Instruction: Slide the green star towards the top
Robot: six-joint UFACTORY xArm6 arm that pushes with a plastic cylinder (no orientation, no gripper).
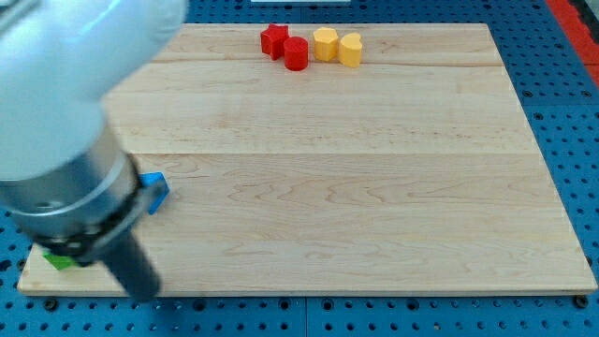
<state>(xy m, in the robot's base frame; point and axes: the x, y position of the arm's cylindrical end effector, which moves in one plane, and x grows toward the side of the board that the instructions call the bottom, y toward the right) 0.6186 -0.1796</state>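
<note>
A small green piece (59, 260), most likely the green star, peeks out from under my arm at the board's bottom left corner; its shape is mostly hidden. My arm (65, 112) fills the view's left side, blurred and close. The dark rod runs down to my tip (142, 294) near the board's bottom edge, just right of the green piece. I cannot tell whether the tip touches it.
A blue block (155, 191) lies partly hidden behind the arm at the left. At the view's top sit a red star (273, 39), a red cylinder (296, 53), a yellow hexagon (325, 43) and a yellow heart (350, 49). The wooden board (374, 187) rests on a blue perforated table.
</note>
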